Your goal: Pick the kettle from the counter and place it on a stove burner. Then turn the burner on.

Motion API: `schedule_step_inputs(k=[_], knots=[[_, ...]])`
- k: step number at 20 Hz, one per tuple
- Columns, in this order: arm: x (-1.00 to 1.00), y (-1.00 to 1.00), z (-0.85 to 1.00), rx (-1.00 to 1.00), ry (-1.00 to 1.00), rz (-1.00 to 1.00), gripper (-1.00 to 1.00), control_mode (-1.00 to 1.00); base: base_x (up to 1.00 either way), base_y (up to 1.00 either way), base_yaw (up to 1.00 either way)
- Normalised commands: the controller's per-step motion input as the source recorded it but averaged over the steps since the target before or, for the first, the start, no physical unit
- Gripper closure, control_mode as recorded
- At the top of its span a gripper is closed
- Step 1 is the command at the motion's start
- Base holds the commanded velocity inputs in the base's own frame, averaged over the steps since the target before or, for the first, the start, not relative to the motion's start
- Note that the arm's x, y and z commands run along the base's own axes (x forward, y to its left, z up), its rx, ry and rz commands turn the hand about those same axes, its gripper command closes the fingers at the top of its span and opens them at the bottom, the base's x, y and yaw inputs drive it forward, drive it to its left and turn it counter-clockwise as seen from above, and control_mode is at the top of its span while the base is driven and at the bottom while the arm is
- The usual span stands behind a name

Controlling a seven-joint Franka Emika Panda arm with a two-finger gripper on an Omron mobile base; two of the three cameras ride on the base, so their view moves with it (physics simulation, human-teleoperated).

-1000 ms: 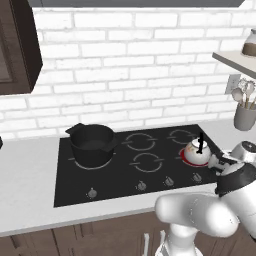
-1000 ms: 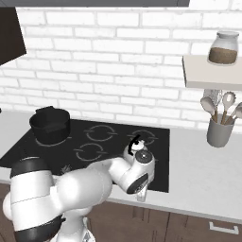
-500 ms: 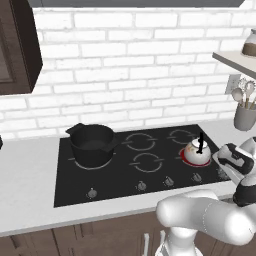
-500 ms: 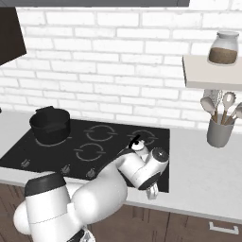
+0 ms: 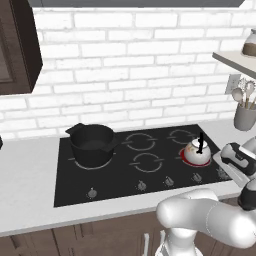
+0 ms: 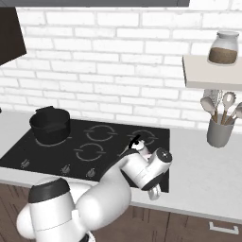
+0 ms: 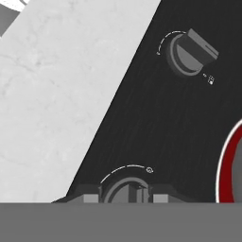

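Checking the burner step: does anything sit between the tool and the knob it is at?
Nothing visible. In the hand view the tool straddles the round grey knob at the black glass cooktop edge; the small white-silver kettle sits apart on its red-glowing burner.

A white brick wall point(image 5: 130, 75) was seen behind the cooktop. A dark wood cabinet point(image 5: 17, 47) was hung at upper left. A pale shelf point(image 6: 210, 73) was fixed to the wall, and dark brown cabinet fronts point(image 6: 189, 227) were seen below.
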Motion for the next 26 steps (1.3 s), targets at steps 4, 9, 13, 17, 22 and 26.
schedule_step_inputs(k=[4, 9, 13, 17, 22, 26], knots=[[0.0, 0.0, 0.0, 0.0, 0.0, 0.0, 1.0, -1.0, 0.0, 0.0, 0.0], [0.0, -0.03, 0.0, 0.01, -0.01, 0.0, 1.0, -1.0, 0.0, 0.0, 0.0], [0.0, -0.02, 0.0, 0.01, -0.06, 0.01, 1.0, -1.0, 0.0, 0.0, 0.0], [0.0, 0.0, 0.0, 0.0, 0.0, 0.0, 1.0, -1.0, 0.0, 0.0, 0.0], [0.0, 0.0, 0.0, 0.0, 0.0, 0.0, -1.0, -1.0, 0.0, 0.0, 0.0], [0.04, 0.0, 0.05, 0.0, -0.03, 0.0, -1.0, -1.0, 0.0, 0.0, 0.0]])
